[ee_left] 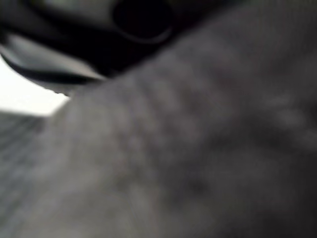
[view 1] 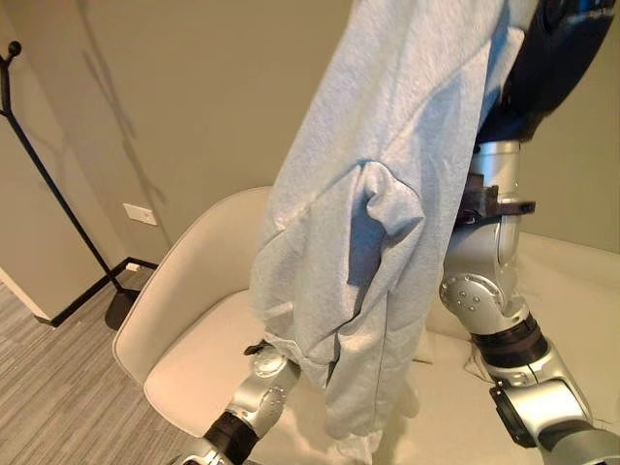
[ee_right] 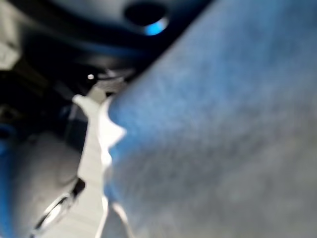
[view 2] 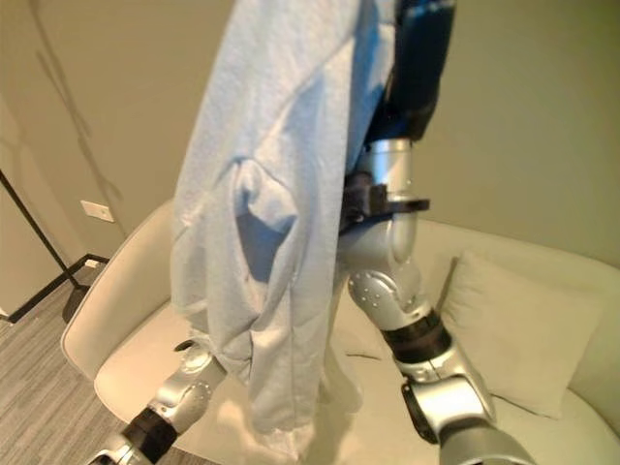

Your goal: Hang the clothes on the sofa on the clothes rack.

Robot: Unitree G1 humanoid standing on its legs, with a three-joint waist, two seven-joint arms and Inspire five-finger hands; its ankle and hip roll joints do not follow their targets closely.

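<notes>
Beige sofa (view 1: pixel 184 320) behind one raised grey garment (view 1: pixel 378 194).

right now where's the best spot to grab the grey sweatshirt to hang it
Probably the top end, near the raised right robot hand: the grey sweatshirt hangs long from there. Come from the coat rack side; its lower hem dangles over the chair.

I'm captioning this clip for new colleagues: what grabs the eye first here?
A light grey sweatshirt hangs in mid-air in the middle of the view, lifted high by the right hand at the upper right. Behind it stands a cream chair, and a black clothes rack waits by the wall on the far left.
</notes>
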